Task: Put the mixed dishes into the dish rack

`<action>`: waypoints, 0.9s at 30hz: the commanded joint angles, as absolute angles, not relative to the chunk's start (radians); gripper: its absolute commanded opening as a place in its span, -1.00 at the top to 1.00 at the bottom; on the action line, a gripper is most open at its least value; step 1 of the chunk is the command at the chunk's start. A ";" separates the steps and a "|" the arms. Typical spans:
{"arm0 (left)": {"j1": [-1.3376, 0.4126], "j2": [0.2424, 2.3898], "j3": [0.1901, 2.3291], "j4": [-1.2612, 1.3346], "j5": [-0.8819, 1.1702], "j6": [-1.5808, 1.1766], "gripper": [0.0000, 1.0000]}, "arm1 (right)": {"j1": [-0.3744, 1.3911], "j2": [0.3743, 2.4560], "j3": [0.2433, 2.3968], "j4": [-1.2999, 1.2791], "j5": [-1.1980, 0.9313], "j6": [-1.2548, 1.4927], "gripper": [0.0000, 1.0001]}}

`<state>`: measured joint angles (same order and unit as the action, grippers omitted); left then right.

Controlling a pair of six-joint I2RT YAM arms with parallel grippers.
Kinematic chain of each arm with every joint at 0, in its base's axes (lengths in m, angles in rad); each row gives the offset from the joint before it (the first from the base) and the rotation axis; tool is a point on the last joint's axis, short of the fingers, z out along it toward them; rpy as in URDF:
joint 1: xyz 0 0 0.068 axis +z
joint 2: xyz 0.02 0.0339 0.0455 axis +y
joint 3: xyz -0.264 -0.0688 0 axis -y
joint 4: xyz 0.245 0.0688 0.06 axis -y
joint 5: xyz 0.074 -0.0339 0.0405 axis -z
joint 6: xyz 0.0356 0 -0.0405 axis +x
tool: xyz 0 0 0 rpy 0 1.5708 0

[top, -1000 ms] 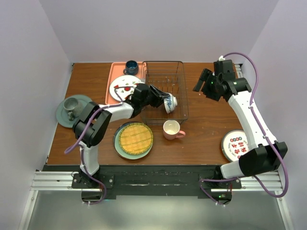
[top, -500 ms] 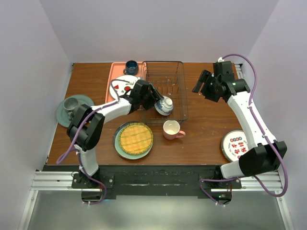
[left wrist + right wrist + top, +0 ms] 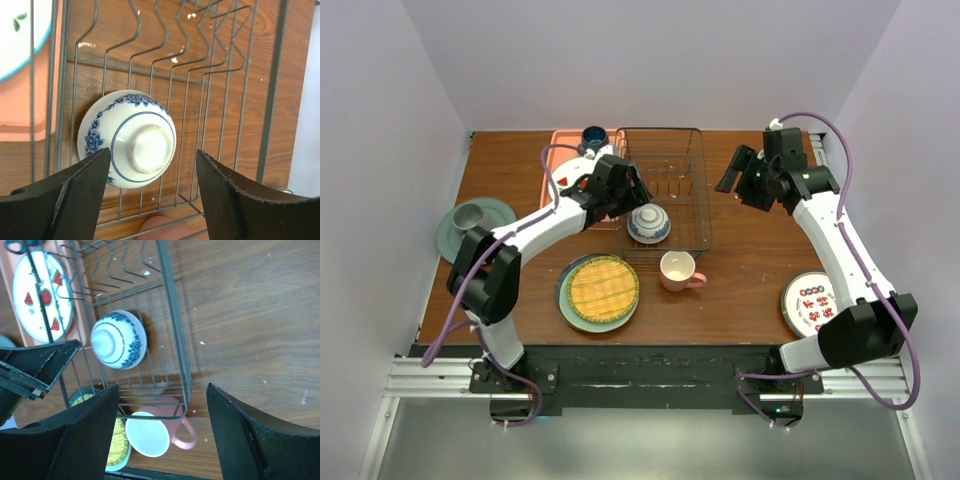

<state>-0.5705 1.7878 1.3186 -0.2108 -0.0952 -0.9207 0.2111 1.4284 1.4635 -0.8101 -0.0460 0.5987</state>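
Observation:
The small blue-and-white bowl (image 3: 648,223) lies upside down on the floor of the dark wire dish rack (image 3: 698,180), near its front; it shows in the left wrist view (image 3: 127,139) and the right wrist view (image 3: 119,339). My left gripper (image 3: 628,190) is open and empty just above and behind the bowl, at the rack's left side (image 3: 152,152). My right gripper (image 3: 735,178) is open and empty, raised to the right of the rack (image 3: 162,387). The pink mug (image 3: 678,270) stands just in front of the rack. The yellow plate (image 3: 604,288) lies on a teal plate.
A pink tray (image 3: 560,150) left of the rack holds a dark blue mug (image 3: 593,140) and a white plate with red marks (image 3: 42,297). A teal-grey plate with a grey cup (image 3: 472,222) is far left. A white patterned plate (image 3: 810,303) is front right.
My left gripper let go of the bowl, which now rests upside down in the rack, and drew back towards the rack's left rear. The right arm barely moved.

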 commanded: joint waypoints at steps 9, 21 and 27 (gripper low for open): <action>-0.555 1.496 1.381 -0.244 -0.259 -0.555 -0.64 | 0.428 1.629 1.523 -0.621 -0.133 0.519 -0.26; -0.555 1.249 1.143 -0.111 -0.241 -0.398 -1.00 | 0.489 1.862 1.537 -0.584 -0.058 0.465 0.43; -0.555 1.246 1.118 -0.147 -0.186 -0.382 -1.00 | 0.502 1.996 1.618 -0.612 -0.060 0.457 0.44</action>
<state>-0.5621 1.2591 1.1271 -0.1890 -0.2276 -0.4324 0.4911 1.9537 1.5517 -0.6292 -0.0708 0.4831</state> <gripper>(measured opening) 0.997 0.283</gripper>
